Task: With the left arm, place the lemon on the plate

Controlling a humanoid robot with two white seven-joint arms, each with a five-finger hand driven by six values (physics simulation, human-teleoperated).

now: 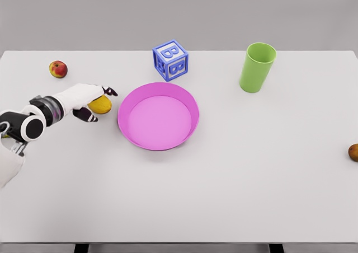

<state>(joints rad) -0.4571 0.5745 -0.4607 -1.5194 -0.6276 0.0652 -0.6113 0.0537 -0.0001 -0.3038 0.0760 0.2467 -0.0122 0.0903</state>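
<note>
A yellow lemon [102,106] lies on the white table just left of the pink plate [158,96]. My left hand [98,103] reaches in from the left and covers the lemon's left half. Its fingers [109,90] stretch over the top of the fruit and the thumb [86,116] sits below it. The hand is open around the lemon, not closed on it. I cannot tell whether the fingers touch it. The plate holds nothing.
A red apple [58,69] sits at the far left. A blue letter block [170,60] stands behind the plate, with a green cup [257,67] at the back right. A brownish fruit [353,152] shows at the right edge.
</note>
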